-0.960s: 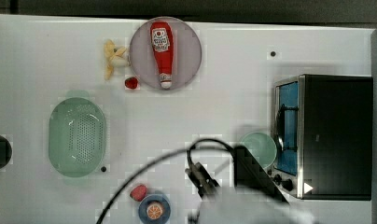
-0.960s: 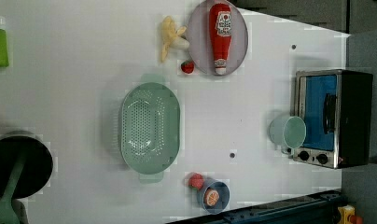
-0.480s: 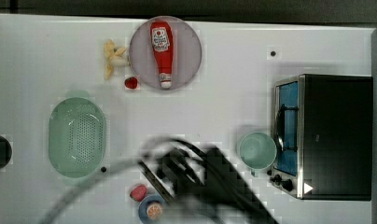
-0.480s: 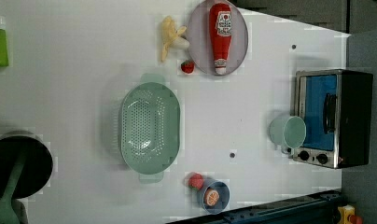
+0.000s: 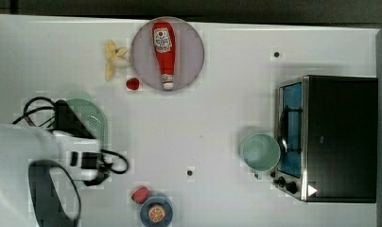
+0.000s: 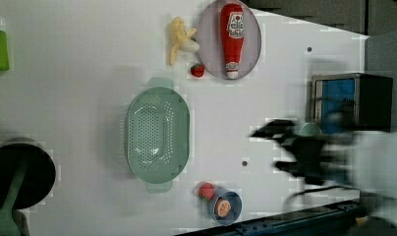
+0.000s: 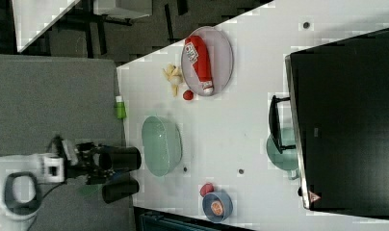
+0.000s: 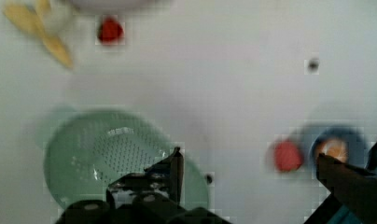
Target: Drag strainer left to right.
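Wrist view shows the hand [image 8: 252, 163] released, its fingers [image 8: 175, 165] spread wide above the strainer [image 8: 107, 154] — no contact visible. Beyond lie a blue bowl [image 8: 336, 147] and a red ball [image 8: 287, 156] on the white table [image 8: 224, 70]. At the top view's left, the strainer [image 5: 92, 116] sits partly under the arm, well apart from the green cup [image 5: 259, 151] and oven [image 5: 338, 137] — ketchup bottle [image 5: 163, 52] nearer.
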Action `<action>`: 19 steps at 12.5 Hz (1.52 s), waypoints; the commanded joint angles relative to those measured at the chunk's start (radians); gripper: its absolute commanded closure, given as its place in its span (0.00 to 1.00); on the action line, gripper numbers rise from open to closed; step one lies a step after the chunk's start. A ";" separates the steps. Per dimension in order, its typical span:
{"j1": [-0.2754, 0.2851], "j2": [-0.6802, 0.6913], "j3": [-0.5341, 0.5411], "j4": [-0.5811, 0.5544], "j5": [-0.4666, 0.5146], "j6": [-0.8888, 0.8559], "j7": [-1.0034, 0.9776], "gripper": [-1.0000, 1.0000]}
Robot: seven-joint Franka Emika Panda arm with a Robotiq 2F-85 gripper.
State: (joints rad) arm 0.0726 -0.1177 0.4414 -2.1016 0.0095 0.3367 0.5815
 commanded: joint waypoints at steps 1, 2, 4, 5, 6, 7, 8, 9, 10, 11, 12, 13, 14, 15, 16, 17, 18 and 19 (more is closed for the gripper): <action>-0.005 0.052 0.054 0.006 -0.033 0.117 0.392 0.00; -0.004 0.105 0.078 0.005 -0.035 0.161 0.474 0.00; -0.003 0.205 0.111 0.002 -0.038 0.249 0.592 0.00; -0.001 0.257 0.119 -0.001 -0.038 0.293 0.645 0.00; 0.003 0.310 0.121 -0.002 -0.040 0.338 0.693 0.00; 0.008 0.362 0.121 -0.002 -0.043 0.387 0.733 0.00; 0.011 0.416 0.120 -0.003 -0.050 0.438 0.761 0.00; 0.013 0.466 0.115 -0.002 -0.069 0.486 0.775 0.00; 0.014 0.512 0.106 -0.002 -0.094 0.534 0.779 0.00; 0.014 0.553 0.098 -0.003 -0.104 0.578 0.779 0.00; 0.015 0.590 0.091 -0.003 -0.104 0.618 0.779 0.00; 0.017 0.620 0.083 -0.003 -0.104 0.647 0.779 0.00; 0.023 0.645 0.072 -0.003 -0.104 0.675 0.779 0.00; 0.032 0.665 0.058 -0.004 -0.109 0.707 0.779 0.00; 0.041 0.680 0.041 -0.004 -0.125 0.730 0.779 0.00; 0.052 0.689 0.018 -0.007 -0.147 0.739 0.779 0.00; 0.063 0.693 -0.005 -0.016 -0.167 0.742 0.779 0.00; 0.069 0.694 -0.022 -0.025 -0.180 0.751 0.779 0.00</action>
State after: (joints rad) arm 0.1246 0.6226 0.4407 -2.1504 -0.1519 1.0732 1.3311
